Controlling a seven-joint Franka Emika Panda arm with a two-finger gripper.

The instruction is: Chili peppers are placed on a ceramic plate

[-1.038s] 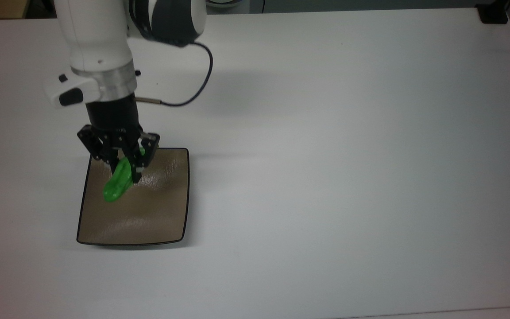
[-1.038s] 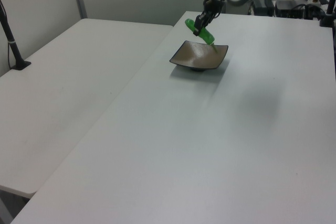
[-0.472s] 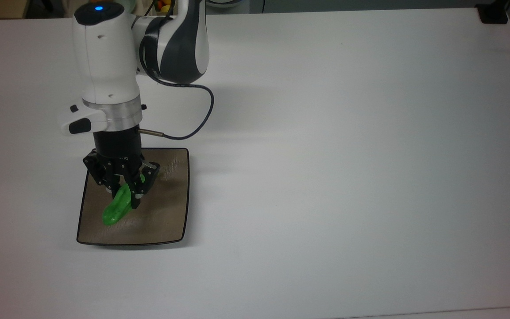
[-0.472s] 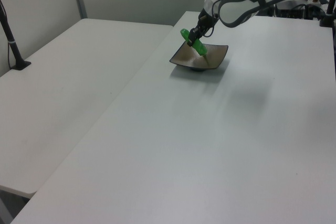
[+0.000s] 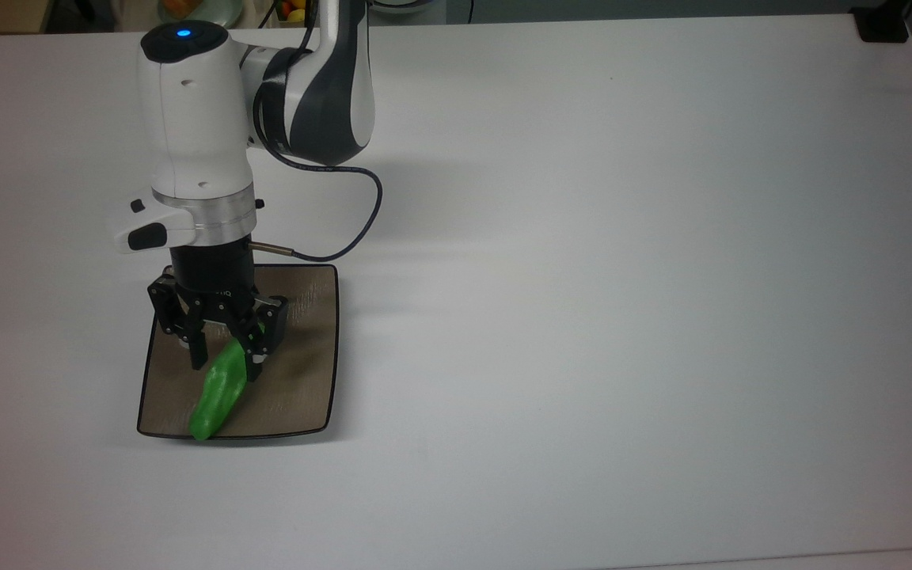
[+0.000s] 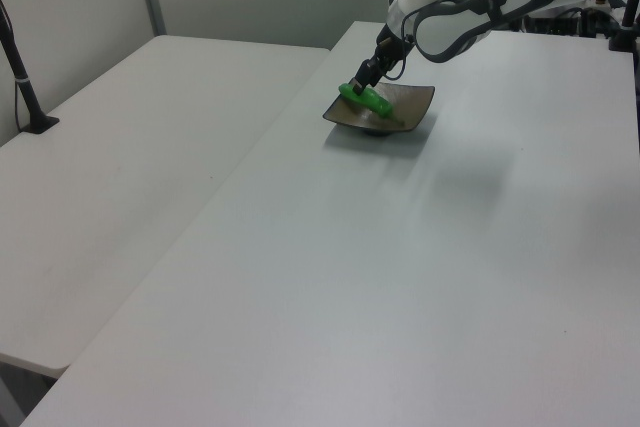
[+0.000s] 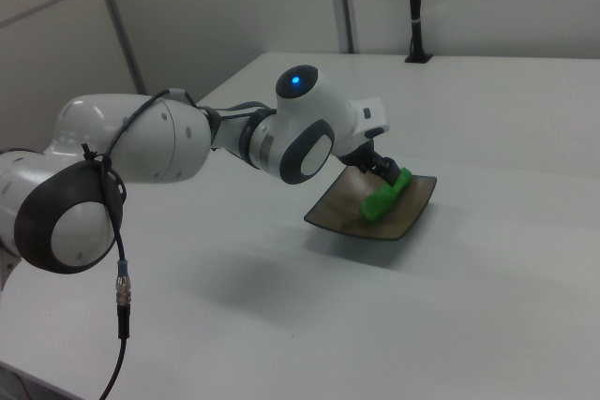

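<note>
The green chili pepper (image 5: 217, 392) lies on the square brown ceramic plate (image 5: 298, 380), its tip reaching the plate's near rim in the top view. My gripper (image 5: 226, 358) stands over the plate, open, its fingers spread on either side of the pepper's upper end. In the left view the pepper (image 6: 364, 99) rests in the plate (image 6: 405, 107) just below the gripper (image 6: 368, 80). In the right view the pepper (image 7: 386, 194) lies along the plate (image 7: 361, 222), with the gripper (image 7: 380, 171) at its far end.
The plate sits on a wide white table (image 5: 622, 277). A black cable (image 5: 361, 214) loops from the wrist. A black post base (image 5: 882, 24) stands at the top view's upper right corner. A second white table (image 6: 130, 147) adjoins on the left view's left.
The gripper came down over the plate and its fingers spread. The pepper, held tilted above the plate before, now lies flat on it, closer to the near rim.
</note>
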